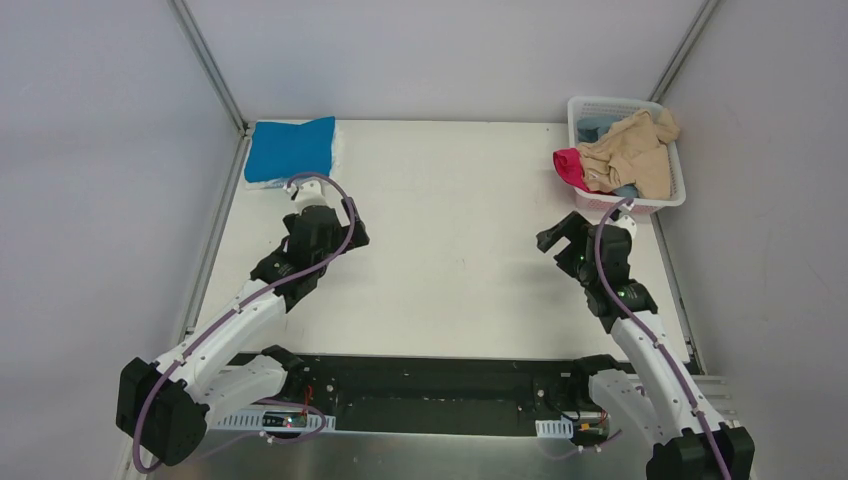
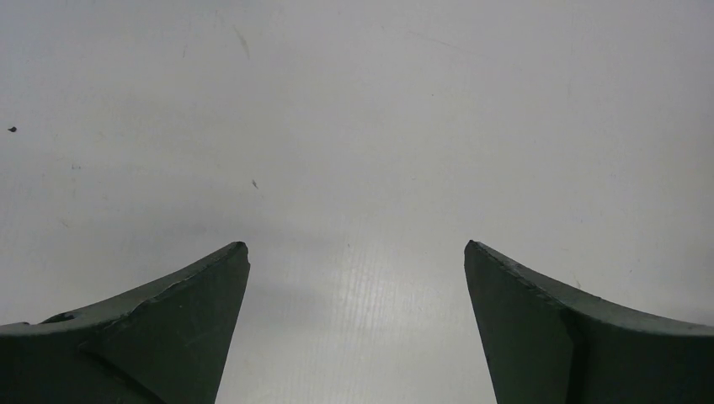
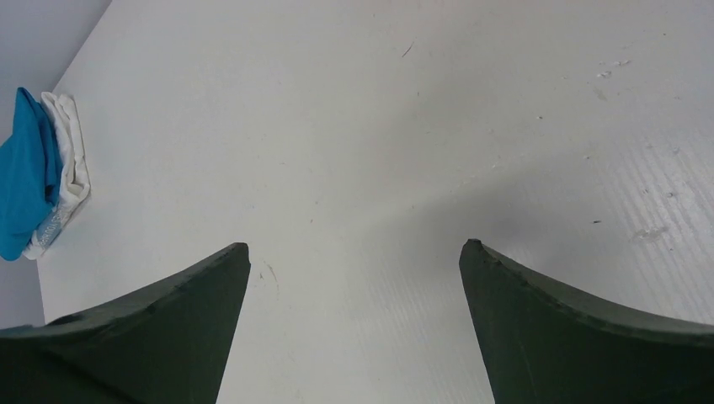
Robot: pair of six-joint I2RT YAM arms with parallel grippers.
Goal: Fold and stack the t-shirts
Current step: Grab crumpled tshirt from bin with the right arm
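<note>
A folded bright blue t-shirt (image 1: 290, 148) lies at the table's far left corner on a white folded cloth (image 3: 71, 160); it also shows in the right wrist view (image 3: 25, 177). The tan t-shirt (image 1: 632, 155) is heaped in the white lattice basket (image 1: 672, 202) at the far right. A magenta-pink t-shirt (image 1: 570, 168) hangs over the basket's left rim, and a grey-blue one (image 1: 594, 128) shows at its back. My left gripper (image 1: 340, 230) (image 2: 356, 246) is open and empty over bare table, near the blue shirt. My right gripper (image 1: 553, 238) (image 3: 354, 244) is open and empty just in front of the basket.
The white table (image 1: 450, 220) is bounded by grey walls with metal corner posts (image 1: 210, 65). A dark slot (image 1: 430, 385) runs along the near edge between the arm bases.
</note>
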